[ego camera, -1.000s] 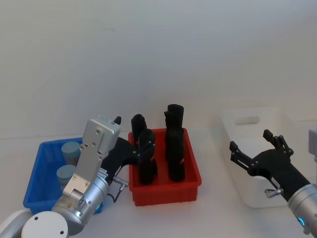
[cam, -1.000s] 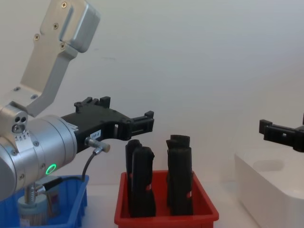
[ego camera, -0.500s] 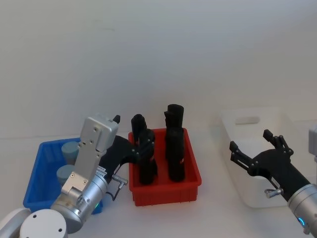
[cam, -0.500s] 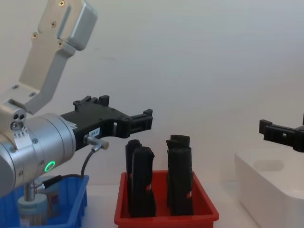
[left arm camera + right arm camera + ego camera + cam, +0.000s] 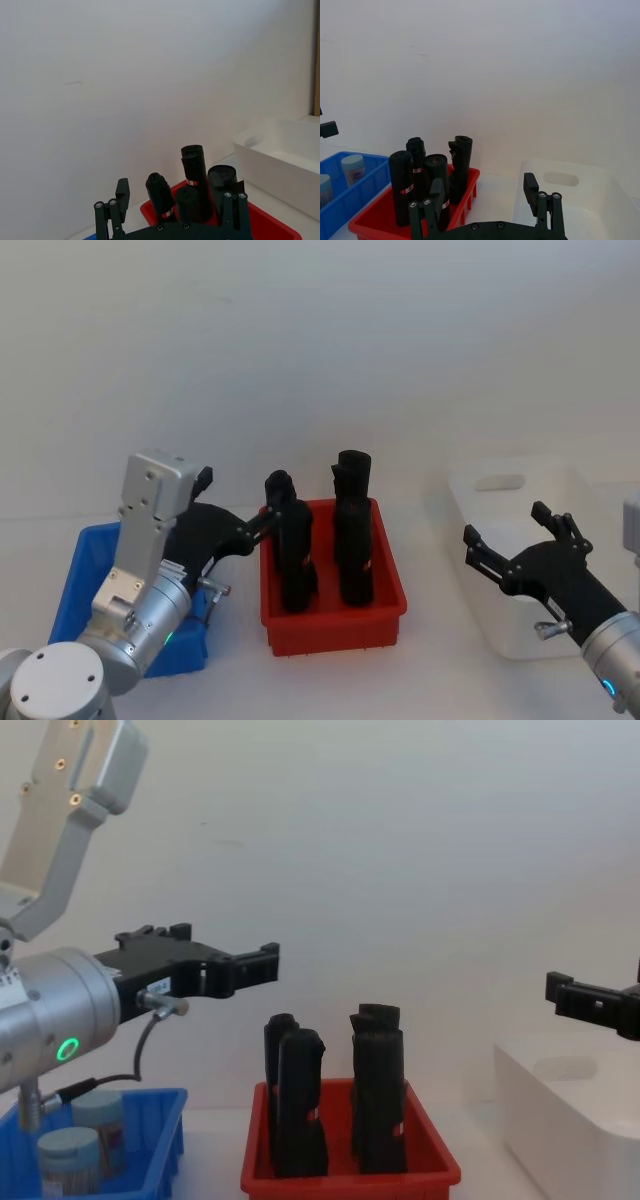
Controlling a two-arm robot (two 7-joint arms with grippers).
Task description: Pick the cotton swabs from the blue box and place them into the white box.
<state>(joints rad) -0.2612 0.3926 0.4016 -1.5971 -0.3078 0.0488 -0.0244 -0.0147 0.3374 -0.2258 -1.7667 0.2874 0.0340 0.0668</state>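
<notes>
Two cotton swab jars (image 5: 68, 1155) stand close together in the blue box (image 5: 168, 1140), low beneath the wrist of the left gripper (image 5: 228, 948). That gripper hangs well above them with its fingers spread and nothing between them. Four black upright objects (image 5: 300, 1105) stand in one red bin (image 5: 350, 1182), below and just ahead of that gripper's fingertips. One white box (image 5: 560, 1120) sits under the right gripper (image 5: 507, 525), well apart from the jars. This gripper's fingers are spread too, holding nothing.
</notes>
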